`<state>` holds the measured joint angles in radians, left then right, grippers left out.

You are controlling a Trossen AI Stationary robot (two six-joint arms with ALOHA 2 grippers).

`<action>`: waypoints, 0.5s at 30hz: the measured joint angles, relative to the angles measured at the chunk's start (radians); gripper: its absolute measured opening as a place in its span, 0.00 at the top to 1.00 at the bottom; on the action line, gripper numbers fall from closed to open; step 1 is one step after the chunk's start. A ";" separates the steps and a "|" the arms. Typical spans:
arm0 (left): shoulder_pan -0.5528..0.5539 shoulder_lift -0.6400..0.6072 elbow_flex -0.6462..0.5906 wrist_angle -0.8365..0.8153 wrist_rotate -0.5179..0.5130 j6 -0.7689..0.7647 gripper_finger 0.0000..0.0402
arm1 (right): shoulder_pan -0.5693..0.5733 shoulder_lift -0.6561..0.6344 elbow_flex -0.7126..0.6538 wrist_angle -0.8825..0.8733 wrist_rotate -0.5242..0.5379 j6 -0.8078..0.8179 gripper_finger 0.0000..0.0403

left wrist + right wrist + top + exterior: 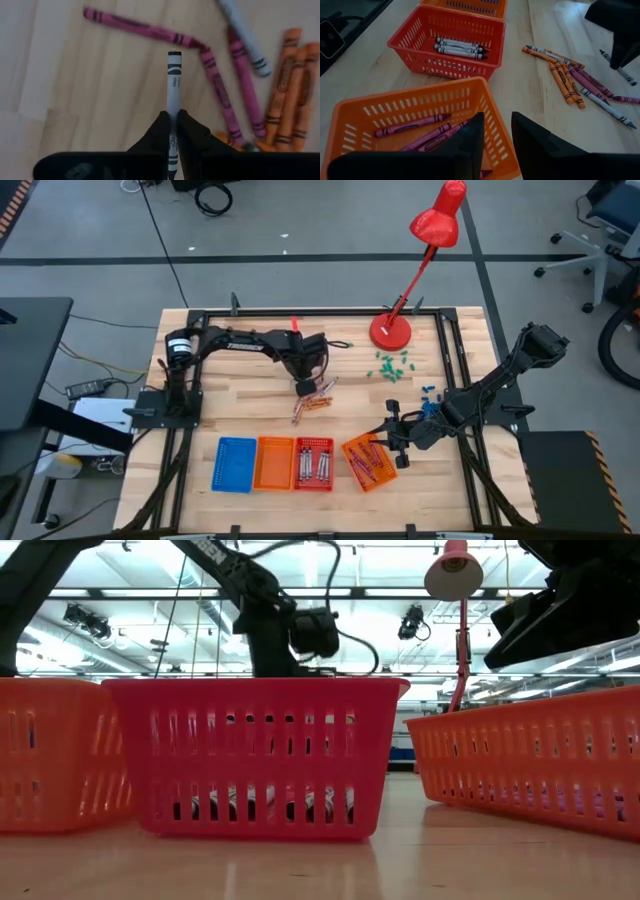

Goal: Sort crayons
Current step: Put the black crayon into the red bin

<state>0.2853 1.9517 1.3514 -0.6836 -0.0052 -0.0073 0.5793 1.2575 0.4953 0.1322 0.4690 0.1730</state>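
Sorting by colour: grey crayons going to the red basket (314, 464), pink-purple ones to the tilted orange basket (368, 463), so that each bin is keeping one kind.
Left gripper (173, 131): pinching a grey crayon (173, 85) between both fingers, gripping near the middle so about half of the stick is poking forward, clear of the wood.
Position: hanging over the loose pile (316, 401) at mid-table, near the red lamp (425, 255).
Pile: lying flat and fanned out, orange crayons (289, 95) side by side, pink crayons (220, 95) just beside them, leaving room for single picks.
Right gripper (496, 131): standing parted and empty over the orange basket's rim, apparently having nothing left to drop.
Red basket contents: grey crayons (459, 48) lying parallel in two bunches.
Blue basket (232, 464): showing no crayons.
Next, as a judgement: carrying the grey stick to the red basket.
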 joint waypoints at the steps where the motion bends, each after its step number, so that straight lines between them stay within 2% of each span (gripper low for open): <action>1: -0.003 -0.006 0.002 0.004 0.003 0.000 0.94 | 0.000 0.000 0.000 0.000 0.000 0.000 0.75; 4: -0.009 -0.022 0.000 -0.004 0.052 0.013 0.94 | 0.000 0.000 0.000 -0.001 0.000 0.000 0.75; 10: -0.082 -0.078 0.002 0.049 0.289 0.048 0.93 | 0.000 0.000 0.000 -0.002 0.000 0.000 0.75; 15: -0.205 -0.131 0.004 0.147 0.291 0.110 0.92 | 0.000 0.000 0.000 -0.005 0.000 0.000 0.75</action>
<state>0.0805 1.8202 1.3553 -0.5371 0.2854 0.1022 0.5793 1.2575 0.4953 0.1270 0.4694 0.1731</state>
